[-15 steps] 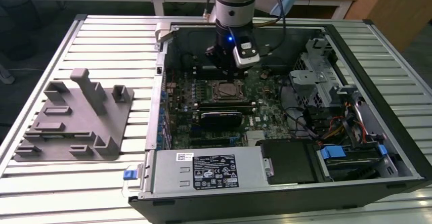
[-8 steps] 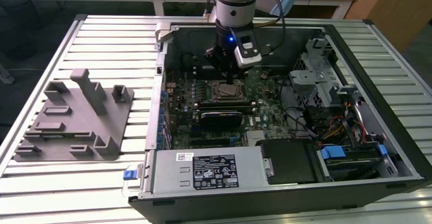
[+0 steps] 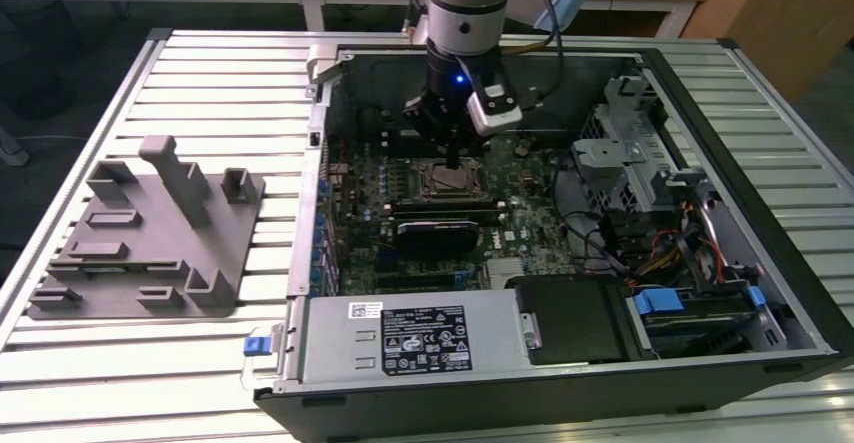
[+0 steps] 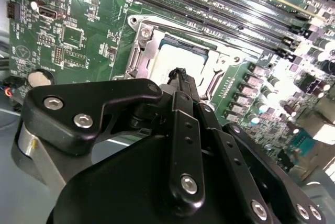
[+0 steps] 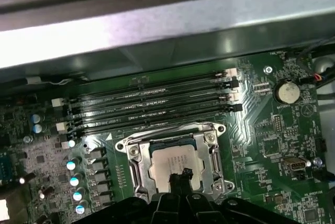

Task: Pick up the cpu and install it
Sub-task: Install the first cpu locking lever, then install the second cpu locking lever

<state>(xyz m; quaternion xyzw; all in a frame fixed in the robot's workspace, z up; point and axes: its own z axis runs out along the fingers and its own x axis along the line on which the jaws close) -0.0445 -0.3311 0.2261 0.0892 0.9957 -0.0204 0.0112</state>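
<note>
Exterior view: arm vertical, pincer (image 3: 454,168) over cpu (image 5: 175,162) seated in socket (image 5: 175,164) (pincer grip unclear).

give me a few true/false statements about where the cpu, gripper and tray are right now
1. The cpu lies inside the socket frame on the motherboard. True.
2. The gripper is over the grey tray. False: it is right above the cpu, inside the computer case.
3. The grey tray sits outside the case, on the exterior view's left. True.
4. The cpu rests on the grey tray. False: it is in the socket, as both wrist views show.
5. The memory slots run alongside the socket. True.
</note>
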